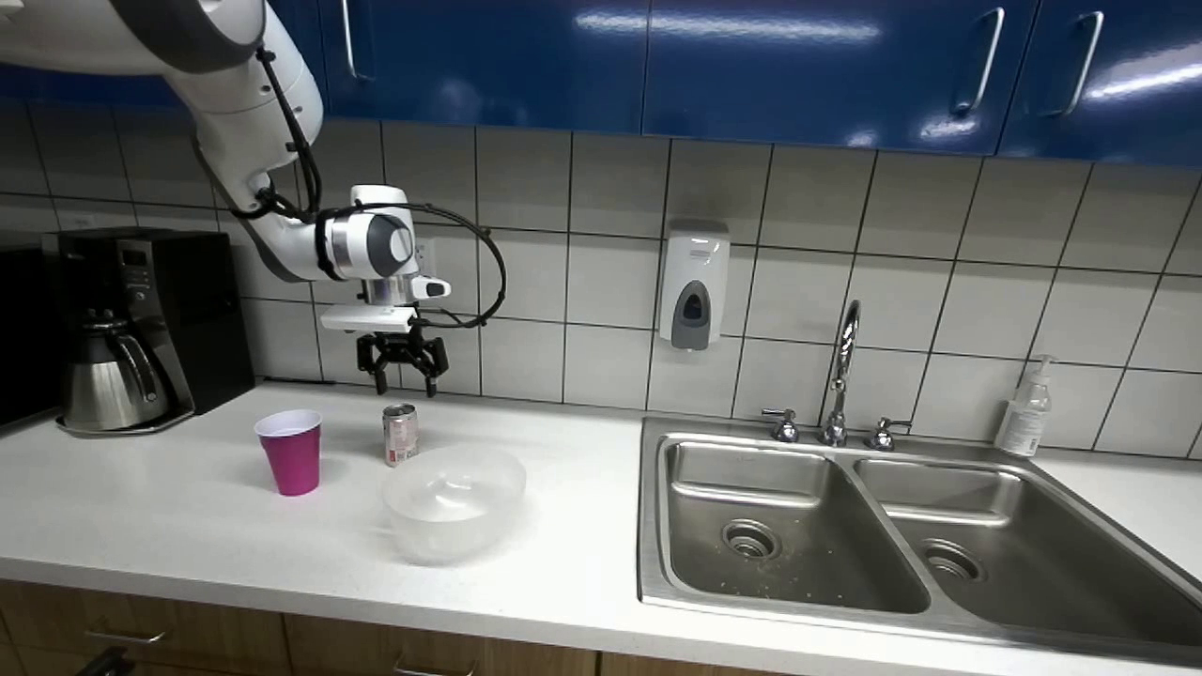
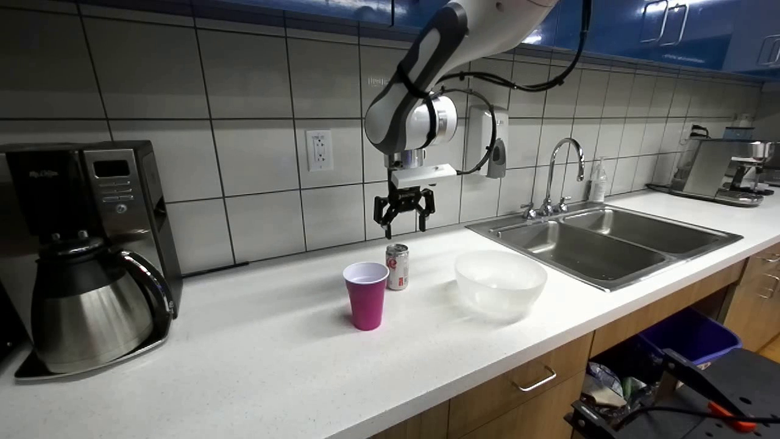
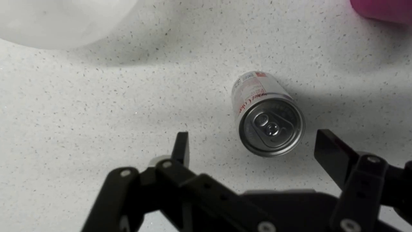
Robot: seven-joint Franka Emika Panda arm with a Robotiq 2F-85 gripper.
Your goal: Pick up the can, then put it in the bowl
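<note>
The can is a small silvery cylinder with red print, upright on the white counter; it also shows in an exterior view and in the wrist view. The bowl is wide, whitish and translucent, beside the can toward the counter's front edge; it also shows in an exterior view and at the wrist view's top left. My gripper is open and empty, pointing down above the can, apart from it; it also shows in an exterior view. In the wrist view its fingers stand wide apart.
A magenta cup stands close to the can. A coffee maker with a steel carafe is against the wall. A steel double sink with a faucet lies on the bowl's far side from the cup. The tiled wall is behind the gripper.
</note>
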